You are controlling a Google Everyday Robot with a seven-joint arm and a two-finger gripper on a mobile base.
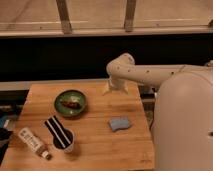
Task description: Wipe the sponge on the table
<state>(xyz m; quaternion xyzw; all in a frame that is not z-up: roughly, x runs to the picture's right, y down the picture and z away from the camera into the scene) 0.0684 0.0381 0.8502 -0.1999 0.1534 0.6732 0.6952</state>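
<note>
The small light-blue rectangular sponge (120,123) lies flat on the light-brown wooden butcher-block table (100,152), right of the middle and nearer the right edge, with nothing touching it. The white robot arm (150,74) reaches in from the right above the far side of the table, bends at a rounded joint and points downward. At its end is the pale two-finger gripper (107,90), low over the far edge of the tabletop, well apart from the sponge and behind it. The gripper is spread open; it holds nothing that shows.

To the gripper's left sits a round green bowl (70,102) with something dark red in it. Near the front left, a black-and-white striped cloth (56,128) drapes over a white cup (66,143), and just beside it lies a white bottle (32,141) on its side — cap toward the front edge. The robot's bulky white body (185,127) fills the right of the view.
</note>
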